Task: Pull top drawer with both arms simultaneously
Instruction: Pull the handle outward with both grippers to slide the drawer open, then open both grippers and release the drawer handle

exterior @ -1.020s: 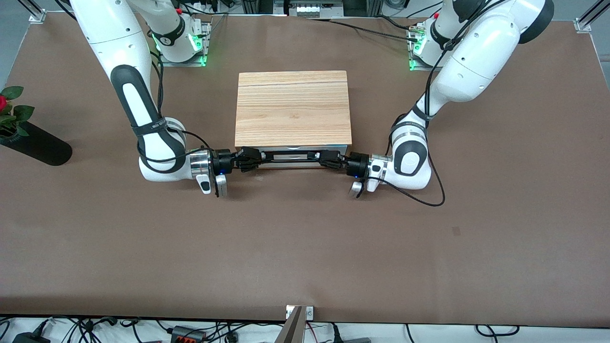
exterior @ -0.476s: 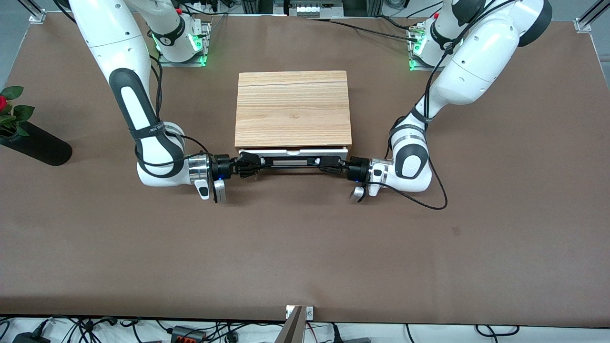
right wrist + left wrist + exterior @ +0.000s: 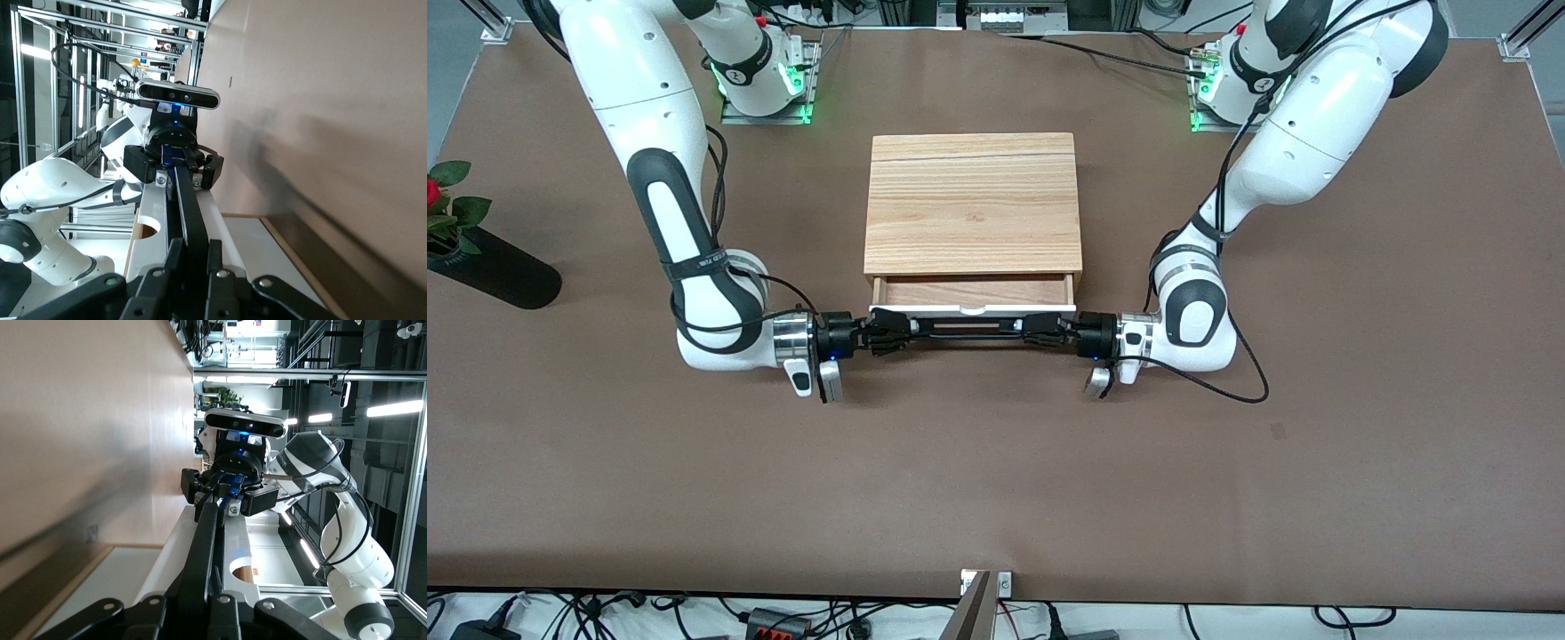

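Two end effectors grip one handle [image 3: 967, 326], each from its own end. The top drawer [image 3: 972, 291] stands partly pulled out of the front of the cabinet [image 3: 973, 203], on the side nearer to the front camera, and the reddish-brown wood inside it shows as a bare strip with nothing lying in it. Its white front panel [image 3: 972, 309] sits just past the cabinet's edge, and the black bar handle runs along that panel, a little nearer to the front camera. The right end effector [image 3: 891, 332] is closed on the handle at the end toward the right arm's side of the desk [image 3: 996, 480]; its fingers [image 3: 179, 257] pinch the bar narrowly in the right wrist view, one on each side of it. The left end effector [image 3: 1044, 330] is closed on the handle at the end toward the left arm's side, and its fingers [image 3: 190, 603] clamp the bar the same way in the left wrist view. The two end effectors point at each other along the bar, well apart, with the middle stretch of the handle bare between them. Each wrist view shows the other arm's end effector at the farther end of the bar. One dark vase [image 3: 494, 272] with a red flower lies on the desk near the right arm's end, well apart from the cabinet.
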You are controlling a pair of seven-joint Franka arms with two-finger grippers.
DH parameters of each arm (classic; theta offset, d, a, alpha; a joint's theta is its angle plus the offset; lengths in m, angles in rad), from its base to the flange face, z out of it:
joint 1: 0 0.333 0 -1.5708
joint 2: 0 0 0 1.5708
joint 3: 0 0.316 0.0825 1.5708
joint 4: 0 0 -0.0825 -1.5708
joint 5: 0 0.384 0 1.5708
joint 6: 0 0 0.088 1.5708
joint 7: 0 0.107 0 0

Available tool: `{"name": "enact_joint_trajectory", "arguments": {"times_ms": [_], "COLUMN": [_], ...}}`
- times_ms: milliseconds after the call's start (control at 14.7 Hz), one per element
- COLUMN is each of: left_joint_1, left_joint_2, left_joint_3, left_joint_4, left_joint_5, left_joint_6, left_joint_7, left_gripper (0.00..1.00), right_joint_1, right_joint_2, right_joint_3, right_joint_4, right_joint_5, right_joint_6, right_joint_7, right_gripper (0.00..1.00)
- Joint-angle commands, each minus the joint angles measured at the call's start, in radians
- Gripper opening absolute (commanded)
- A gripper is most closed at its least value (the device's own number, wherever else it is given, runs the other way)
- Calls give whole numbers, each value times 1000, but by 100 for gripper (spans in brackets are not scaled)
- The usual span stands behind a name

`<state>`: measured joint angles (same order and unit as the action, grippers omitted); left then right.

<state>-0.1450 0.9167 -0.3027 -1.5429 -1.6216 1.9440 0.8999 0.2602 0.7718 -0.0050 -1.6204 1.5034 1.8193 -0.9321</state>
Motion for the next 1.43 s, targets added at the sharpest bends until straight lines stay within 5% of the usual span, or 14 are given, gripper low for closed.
{"name": "enact_joint_trajectory", "arguments": {"times_ms": [0,340,476,544,612,680,884,1020,1361], "left_joint_1": [-16,-22,-22,-22,-22,-24,-35,-36,-21], "left_joint_2": [65,67,67,67,67,67,67,65,41], "left_joint_3": [39,42,47,50,50,56,74,85,145], "left_joint_4": [65,75,76,76,78,79,113,148,165], "left_joint_5": [-9,-9,-9,-7,-7,-7,3,20,52], "left_joint_6": [24,38,38,38,38,39,67,81,67], "left_joint_7": [40,40,40,39,30,28,40,30,24], "left_gripper": [12,12,12,15,23,31,100,100,100], "right_joint_1": [-70,-79,-79,-78,-79,-81,-84,-78,-82], "right_joint_2": [34,43,41,38,34,32,20,-6,-52], "right_joint_3": [-3,-4,-3,-3,-4,-4,-6,-24,-55], "right_joint_4": [97,108,108,108,106,106,108,119,234], "right_joint_5": [8,6,9,8,0,-2,-8,-70,-412], "right_joint_6": [-3,5,3,3,5,3,0,0,-12], "right_joint_7": [1,3,6,6,7,10,59,143,404], "right_gripper": [4,5,40,83,100,100,100,100,100]}}
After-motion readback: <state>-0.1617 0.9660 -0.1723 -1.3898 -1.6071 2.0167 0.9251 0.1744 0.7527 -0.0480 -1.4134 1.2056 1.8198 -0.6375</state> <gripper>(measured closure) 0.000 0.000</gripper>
